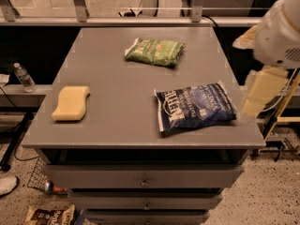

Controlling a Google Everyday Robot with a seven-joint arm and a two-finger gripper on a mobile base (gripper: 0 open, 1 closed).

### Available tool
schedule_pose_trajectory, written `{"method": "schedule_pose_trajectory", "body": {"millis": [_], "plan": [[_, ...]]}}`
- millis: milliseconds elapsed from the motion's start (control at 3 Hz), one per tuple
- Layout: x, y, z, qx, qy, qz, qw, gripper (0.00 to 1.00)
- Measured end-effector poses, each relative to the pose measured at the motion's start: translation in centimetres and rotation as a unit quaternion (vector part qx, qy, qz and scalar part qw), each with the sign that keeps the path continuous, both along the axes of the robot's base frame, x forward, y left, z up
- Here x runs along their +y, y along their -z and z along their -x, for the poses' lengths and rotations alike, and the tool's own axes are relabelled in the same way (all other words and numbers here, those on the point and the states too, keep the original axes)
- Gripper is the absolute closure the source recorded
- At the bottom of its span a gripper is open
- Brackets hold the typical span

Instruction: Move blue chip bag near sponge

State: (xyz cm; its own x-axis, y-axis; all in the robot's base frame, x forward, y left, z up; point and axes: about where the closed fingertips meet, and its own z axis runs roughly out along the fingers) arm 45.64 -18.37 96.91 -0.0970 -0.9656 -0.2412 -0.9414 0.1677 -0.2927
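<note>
Camera view is filled by a grey tabletop (122,78) with drawers (145,178) under it. The blue chip bag (196,107) is laid flat at the right of the middle of the frame, close to the tabletop's right edge. White letters can be seen on it. The sponge (71,103) is laid at the left of the frame, near the tabletop's left edge. It is pale yellow, with wavy sides. The blue chip bag and the sponge are kept well apart, with bare tabletop between them. A green chip bag (155,51) is laid at the upper middle of the frame, apart from both of them.

The robot's arm is seen as a white blur at the upper right of the frame. The pincer (258,95) is seen below it at the right edge of the frame, pale and blurry, just past the tabletop's right edge and near the blue chip bag. Nothing is touched by it. It is open.

A water bottle (23,77) is stood on a low ledge at the left. Another snack bag (49,215) is laid on the floor at the lower left.
</note>
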Motion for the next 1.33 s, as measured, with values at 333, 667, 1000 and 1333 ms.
{"method": "schedule_pose_trajectory", "body": {"millis": [333, 667, 1000, 1333], "plan": [[4.6, 3.2, -2.0, 0.009, -0.079, -0.032, 0.9964, 0.0], [7.6, 6.8, -3.6, 0.028, -0.128, -0.041, 0.9905, 0.0], [9.3, 9.5, -5.1, 0.047, -0.147, -0.046, 0.987, 0.0], [10.4, 12.0, -6.5, 0.065, -0.154, -0.043, 0.9849, 0.0]]}}
